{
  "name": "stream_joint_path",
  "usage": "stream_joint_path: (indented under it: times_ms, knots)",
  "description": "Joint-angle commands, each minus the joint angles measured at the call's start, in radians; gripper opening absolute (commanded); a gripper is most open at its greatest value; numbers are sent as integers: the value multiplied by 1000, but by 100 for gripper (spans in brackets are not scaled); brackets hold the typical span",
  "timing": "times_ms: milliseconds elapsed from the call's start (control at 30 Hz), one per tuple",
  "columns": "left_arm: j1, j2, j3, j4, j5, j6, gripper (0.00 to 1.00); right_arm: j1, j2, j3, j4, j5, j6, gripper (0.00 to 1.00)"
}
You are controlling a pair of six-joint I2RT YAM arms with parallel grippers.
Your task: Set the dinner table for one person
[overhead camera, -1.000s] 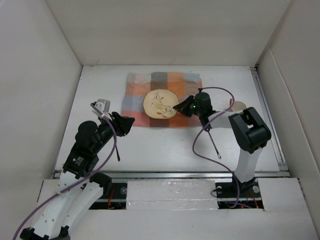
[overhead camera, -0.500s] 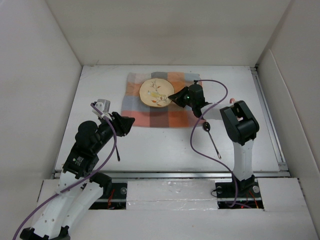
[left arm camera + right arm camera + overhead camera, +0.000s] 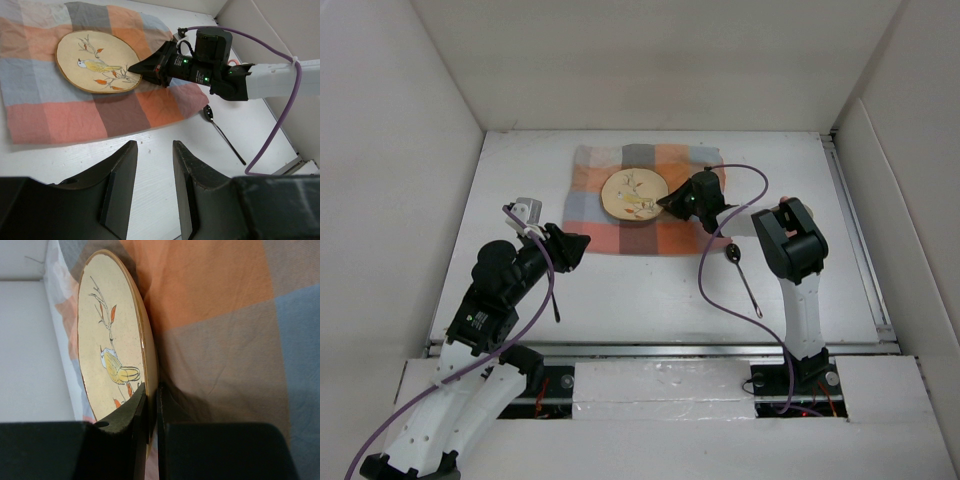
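While right end effector (image 3: 150, 390) clamps plate (image 3: 632, 193) rim, plate sits over checked cloth (image 3: 590, 215) at far middle of worktop (image 3: 650, 290), maybe not fully down. Spoon (image 3: 745, 278) on bare worktop right of cloth, unplaced. Left end effector (image 3: 152, 165) hovers, jaws apart, empty. Most of setting left.

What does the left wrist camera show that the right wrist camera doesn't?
Left wrist only: the spoon beside the cloth, the right arm, and the open left gripper. Right wrist only: a close side view of the right gripper pinching the rim of the plate. Both: that plate, with its bird, on the checked cloth.
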Motion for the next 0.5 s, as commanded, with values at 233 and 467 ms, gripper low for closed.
stream_joint_path:
  times_ms: [233, 467]
  knots:
    - [1, 13, 18, -5, -126, -14, 31, 7, -32, 81, 140, -8, 8, 46]
    - [1, 66, 52, -97, -326, -81, 16, 25, -142, 66, 30, 61, -93, 61]
